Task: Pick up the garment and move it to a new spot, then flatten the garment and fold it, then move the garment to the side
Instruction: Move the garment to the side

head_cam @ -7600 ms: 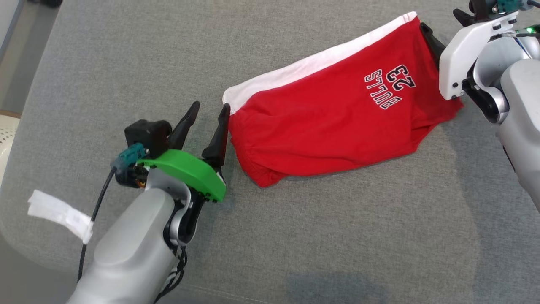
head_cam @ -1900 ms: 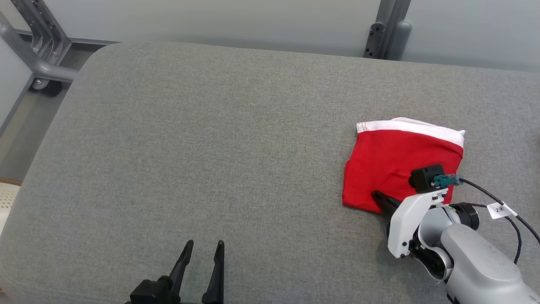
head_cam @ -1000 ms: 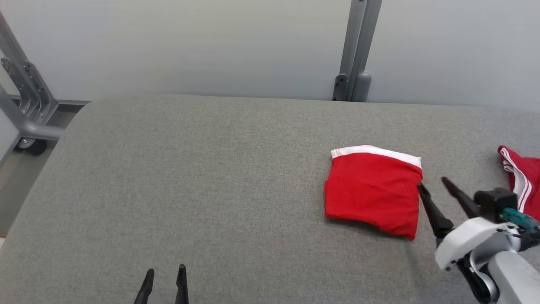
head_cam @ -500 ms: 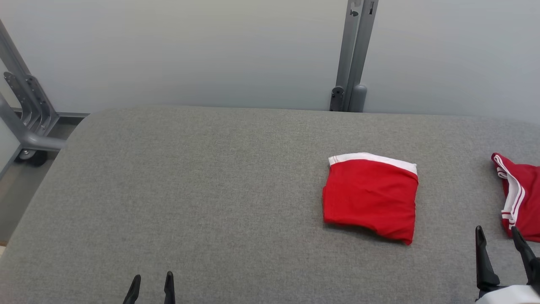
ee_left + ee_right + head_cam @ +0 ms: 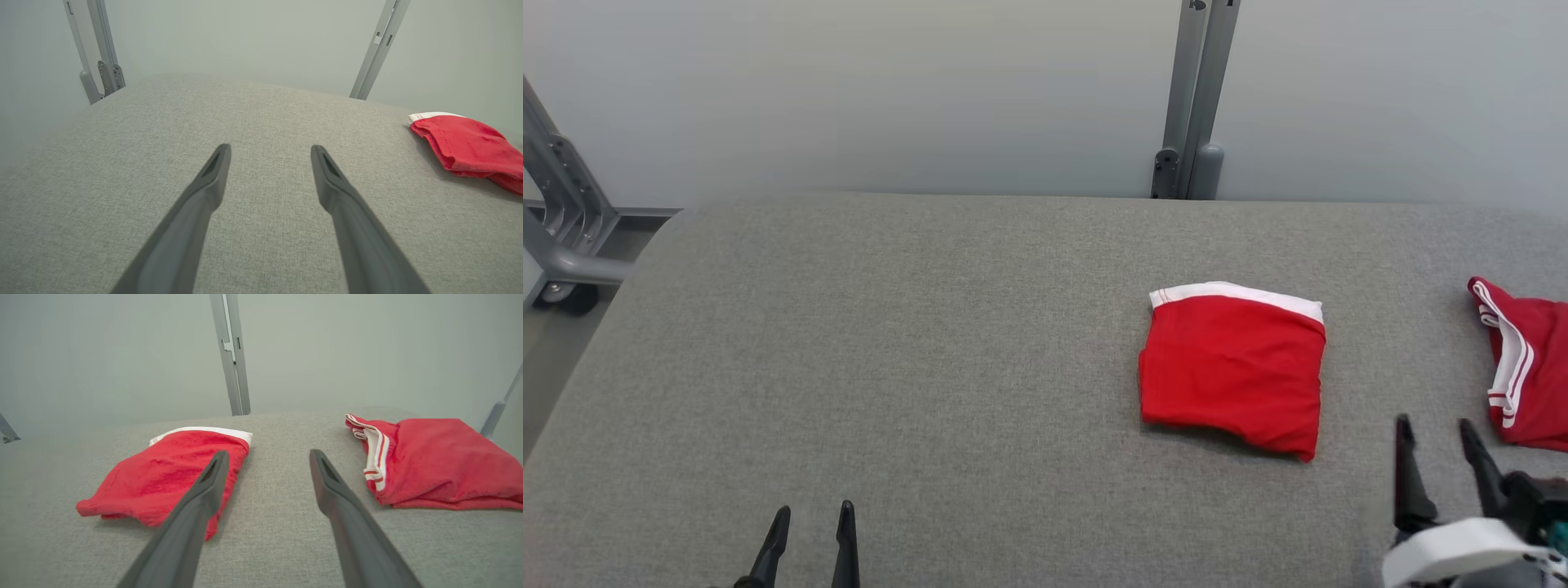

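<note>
The folded red garment (image 5: 1233, 367) lies on the grey surface (image 5: 931, 327). The right hand (image 5: 1435, 423) stands open near it, gripping nothing; the left hand (image 5: 814, 508), also open, is well apart.

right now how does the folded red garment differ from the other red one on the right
The folded garment is a squarish packet; the second garment is a looser, lumpier heap. The folded garment's edge is plain white; the second garment's trim is white with red stripes. Both are red and lie on the grey cushion.
</note>
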`<state>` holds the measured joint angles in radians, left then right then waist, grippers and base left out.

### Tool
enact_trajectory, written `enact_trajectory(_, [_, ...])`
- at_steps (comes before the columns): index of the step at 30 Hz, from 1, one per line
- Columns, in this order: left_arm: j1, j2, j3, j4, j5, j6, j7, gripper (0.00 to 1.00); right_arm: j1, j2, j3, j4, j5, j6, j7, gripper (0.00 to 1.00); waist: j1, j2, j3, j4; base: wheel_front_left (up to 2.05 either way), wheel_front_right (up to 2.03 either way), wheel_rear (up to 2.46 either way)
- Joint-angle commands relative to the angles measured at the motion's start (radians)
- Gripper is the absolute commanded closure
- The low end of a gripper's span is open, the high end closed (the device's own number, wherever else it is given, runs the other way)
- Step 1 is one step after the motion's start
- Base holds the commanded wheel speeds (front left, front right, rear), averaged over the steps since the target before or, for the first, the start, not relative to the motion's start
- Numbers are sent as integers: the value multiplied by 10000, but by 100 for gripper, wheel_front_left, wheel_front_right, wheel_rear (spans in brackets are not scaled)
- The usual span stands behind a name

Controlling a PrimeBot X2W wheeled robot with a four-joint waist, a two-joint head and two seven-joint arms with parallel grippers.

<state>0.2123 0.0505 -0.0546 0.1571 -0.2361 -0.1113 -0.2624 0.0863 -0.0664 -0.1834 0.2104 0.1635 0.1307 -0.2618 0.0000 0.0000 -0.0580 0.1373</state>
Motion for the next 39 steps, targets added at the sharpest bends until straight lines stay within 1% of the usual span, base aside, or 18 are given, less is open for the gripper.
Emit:
enact_trajectory(1, [-200, 14, 3, -72, 65, -32, -27, 0, -458, -248, 398, 168, 350, -1, 172, 0, 0, 0, 151, -52, 0, 0, 0])
enact_trajectory(3, [-267, 15, -42, -112, 85, -33, -27, 0, -1125, -496, 614, 346, 1044, -7, 1096, 0, 0, 0, 301, -59, 0, 0, 0])
enact_trajectory(4, [-321, 12, -69, -142, 96, -42, -28, 0, -1512, -494, 465, 352, 1385, -7, 1521, 0, 0, 0, 379, -58, 0, 0, 0])
enact_trajectory(5, [-381, 14, -95, -170, 100, -53, -27, 0, -1913, -412, 204, 458, 1817, -7, 2125, 0, 0, 0, 474, -56, 0, 0, 0])
enact_trajectory(6, [-469, 14, -145, -200, 112, -66, -27, 0, -2260, -385, 179, 550, 2046, 2, 2862, 0, 0, 0, 637, -34, 0, 0, 0])
enact_trajectory(8, [-742, 12, -321, -249, 124, -91, -27, 0, -2968, -666, 43, 735, 1990, -4, 4217, 0, 0, 0, 1036, 77, 0, 0, 0])
enact_trajectory(10, [-1012, 12, -469, -275, 79, -93, -28, 0, -3615, -610, -69, 997, 2119, -1, 5365, 0, 0, 0, 1380, 195, 0, 0, 0])
enact_trajectory(12, [-1195, 15, -608, -242, -14, -99, -27, 0, -4056, -627, -203, 1374, 1872, -1, 6147, 0, 0, 0, 1649, 319, 0, 0, 0])
enact_trajectory(15, [-1493, 14, -739, -168, -132, -103, -27, 0, -4439, -569, -320, 2018, 1550, 0, 6735, 0, 0, 0, 1959, 514, 0, 0, 0])
enact_trajectory(18, [-1700, 14, -795, -123, -221, -38, -27, 0, -4774, -383, -427, 2764, 1414, 0, 6914, 0, 0, 0, 2213, 653, 0, 0, 0])
enact_trajectory(25, [-1956, 14, -890, -144, -327, 64, -27, 0, -5359, -54, -65, 4234, 2138, 0, 6666, 0, 0, 0, 2517, 742, 0, 0, 0])
enact_trajectory(27, [-1946, 12, -894, -148, -327, 66, -27, 0, -5586, -43, 52, 4422, 2321, 0, 6385, 100, 0, 0, 2561, 648, 0, 0, 0])
enact_trajectory(29, [-1901, 14, -856, -167, -313, 88, -27, 0, -5784, -132, 169, 4498, 2400, 0, 6151, 100, 0, 0, 2567, 477, 0, 0, 0])
enact_trajectory(31, [-1837, 14, -818, -193, -289, 101, -27, 0, -6049, -419, 348, 4426, 2460, 0, 6011, 100, 0, 0, 2593, 248, 0, 0, 0])
enact_trajectory(33, [-1808, 12, -777, -220, -246, 101, -27, 0, -6272, -772, 625, 4240, 2518, -1, 6104, 100, 0, 0, 2626, 9, 0, 0, 0])
enact_trajectory(36, [-1885, 13, -745, -257, -183, 57, -27, 0, -6612, -1496, 1187, 3742, 2692, -1, 6576, 100, 0, 0, 2736, -351, 0, 0, 0])
enact_trajectory(39, [-2086, 13, -742, -295, -150, 6, -27, 0, -6998, -2421, 1700, 3073, 2908, -1, 7444, 100, 0, 0, 2907, -659, 0, 0, 0])
